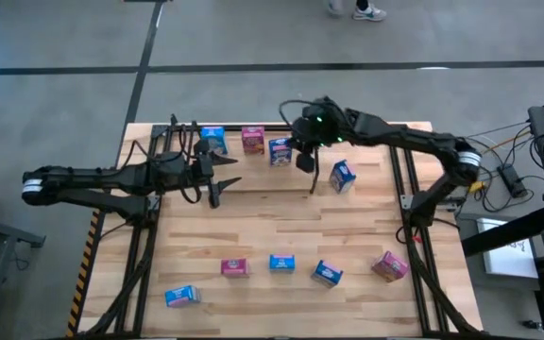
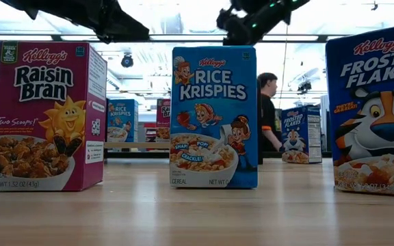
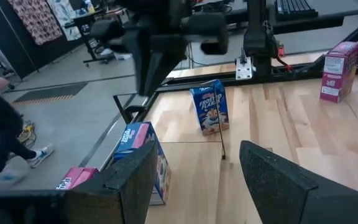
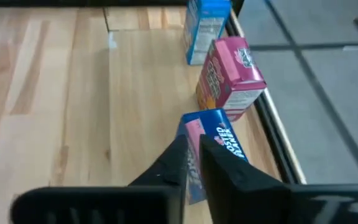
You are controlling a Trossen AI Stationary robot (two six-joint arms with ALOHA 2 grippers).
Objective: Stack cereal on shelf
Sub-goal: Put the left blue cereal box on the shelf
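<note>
On the pale wooden tabletop (image 1: 281, 227), the right arm's fingers (image 4: 194, 163) hover above a bright blue Frosted Flakes cereal box (image 4: 211, 151) beside a pink one (image 4: 230, 78) at the black wire shelf (image 1: 173, 132); the left arm's fingers (image 3: 272, 180) hover open nearby.

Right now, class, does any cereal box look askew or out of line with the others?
Yes. The blue box at the near row's left end and the pink box at its right end sit visibly twisted out of line.

Raisin Bran pink box (image 2: 45, 116), Rice Krispies blue box (image 2: 213, 116), Frosted Flakes box (image 2: 373, 109)
</note>
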